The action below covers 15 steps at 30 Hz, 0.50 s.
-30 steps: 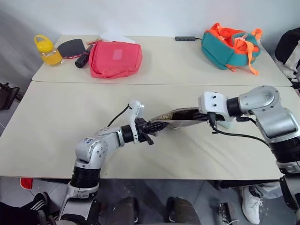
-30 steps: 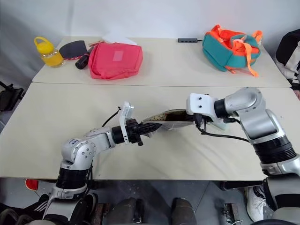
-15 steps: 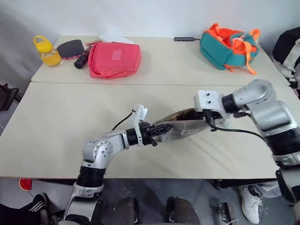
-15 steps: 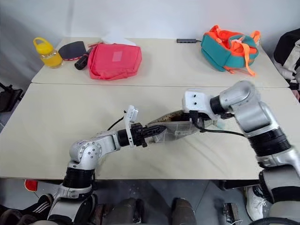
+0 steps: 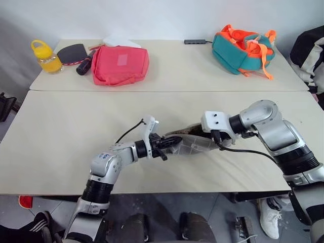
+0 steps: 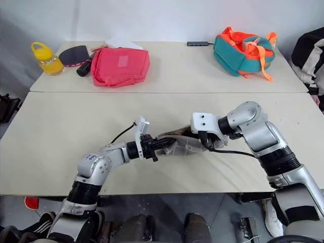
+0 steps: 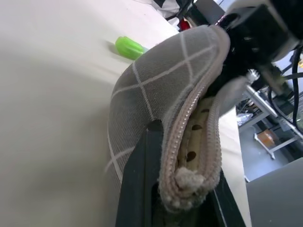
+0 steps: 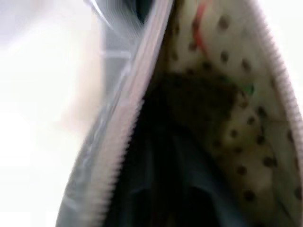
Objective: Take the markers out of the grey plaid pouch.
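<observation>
The grey plaid pouch (image 5: 195,144) hangs just above the middle of the near table, stretched between my two grippers. My left gripper (image 5: 169,144) is shut on the pouch's left end, pinching the zipper edge (image 7: 189,127). My right gripper (image 6: 206,143) points down and left into the pouch's right end. The pouch's mouth gapes, showing a dotted lining (image 8: 236,123) with a slim red streak (image 8: 201,23) deep inside. A light green marker (image 7: 129,46) lies on the table beyond the pouch.
On the far table lie a pink-red bag (image 5: 121,65), a teal-orange backpack (image 5: 242,44), a yellow bottle (image 5: 41,55), a paddle (image 5: 71,52) with a dark cylinder (image 5: 82,66) and a grey hub (image 5: 195,41). A person's dark sleeve (image 5: 309,55) is at the right edge.
Both hands have come down with the pouch, which now hangs closer to the table. My right gripper has shifted left, further into the pouch. The camera has shifted a little.
</observation>
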Available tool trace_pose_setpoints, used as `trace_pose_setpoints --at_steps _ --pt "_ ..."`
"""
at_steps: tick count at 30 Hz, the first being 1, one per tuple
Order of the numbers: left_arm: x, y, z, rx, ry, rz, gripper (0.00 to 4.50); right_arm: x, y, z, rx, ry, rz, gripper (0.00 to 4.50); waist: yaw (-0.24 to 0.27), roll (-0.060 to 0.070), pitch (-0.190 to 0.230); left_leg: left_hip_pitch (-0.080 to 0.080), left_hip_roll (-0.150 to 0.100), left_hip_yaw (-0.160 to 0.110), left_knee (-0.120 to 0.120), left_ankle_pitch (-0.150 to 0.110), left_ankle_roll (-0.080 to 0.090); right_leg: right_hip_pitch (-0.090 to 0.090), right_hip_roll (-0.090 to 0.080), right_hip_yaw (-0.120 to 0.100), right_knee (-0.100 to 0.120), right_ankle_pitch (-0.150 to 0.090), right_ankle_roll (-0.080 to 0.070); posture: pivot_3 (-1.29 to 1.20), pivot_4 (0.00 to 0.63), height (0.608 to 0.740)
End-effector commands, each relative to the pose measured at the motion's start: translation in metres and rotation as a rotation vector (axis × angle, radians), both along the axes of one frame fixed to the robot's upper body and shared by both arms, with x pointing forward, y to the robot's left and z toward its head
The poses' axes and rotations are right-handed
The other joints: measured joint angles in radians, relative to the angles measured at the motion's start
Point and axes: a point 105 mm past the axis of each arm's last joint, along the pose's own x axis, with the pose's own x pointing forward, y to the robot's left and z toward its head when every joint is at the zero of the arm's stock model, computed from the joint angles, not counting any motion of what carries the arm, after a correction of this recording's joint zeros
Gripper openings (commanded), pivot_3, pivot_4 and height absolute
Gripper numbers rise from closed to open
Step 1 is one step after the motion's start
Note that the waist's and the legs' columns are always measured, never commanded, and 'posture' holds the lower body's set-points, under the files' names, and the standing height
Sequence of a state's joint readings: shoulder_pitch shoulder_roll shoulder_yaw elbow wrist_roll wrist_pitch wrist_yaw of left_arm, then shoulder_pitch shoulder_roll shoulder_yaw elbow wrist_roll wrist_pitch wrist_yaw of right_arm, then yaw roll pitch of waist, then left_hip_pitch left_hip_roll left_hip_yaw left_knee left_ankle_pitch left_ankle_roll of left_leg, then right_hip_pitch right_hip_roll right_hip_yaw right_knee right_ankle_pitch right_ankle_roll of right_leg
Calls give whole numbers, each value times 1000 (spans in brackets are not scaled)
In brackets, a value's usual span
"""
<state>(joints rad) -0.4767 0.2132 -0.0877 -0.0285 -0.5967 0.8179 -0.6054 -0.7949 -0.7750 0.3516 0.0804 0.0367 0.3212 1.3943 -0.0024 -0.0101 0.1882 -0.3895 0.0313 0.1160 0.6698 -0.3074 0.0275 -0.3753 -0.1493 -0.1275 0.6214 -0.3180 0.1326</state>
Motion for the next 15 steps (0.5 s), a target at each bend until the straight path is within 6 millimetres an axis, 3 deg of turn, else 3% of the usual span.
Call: trace_pose_setpoints --at_steps 1,7,15 --pt "2 7 -1 2 4 33 0 0 1 -4 -34 -71 28 1860 0 0 0 0 0 0 0 0 0 0 0 0 0 0 0 0 150 740" --pt "1 10 -4 11 13 34 0 6 13 -10 7 -96 24 1860 -2 0 0 0 0 1 0 0 0 0 0 0 0 0 0 0 150 740" --pt "1 11 -8 22 17 43 0 4 19 -37 -32 -67 44 1860 -4 0 0 1 0 1 0 0 0 0 0 1 0 0 0 0 150 740"
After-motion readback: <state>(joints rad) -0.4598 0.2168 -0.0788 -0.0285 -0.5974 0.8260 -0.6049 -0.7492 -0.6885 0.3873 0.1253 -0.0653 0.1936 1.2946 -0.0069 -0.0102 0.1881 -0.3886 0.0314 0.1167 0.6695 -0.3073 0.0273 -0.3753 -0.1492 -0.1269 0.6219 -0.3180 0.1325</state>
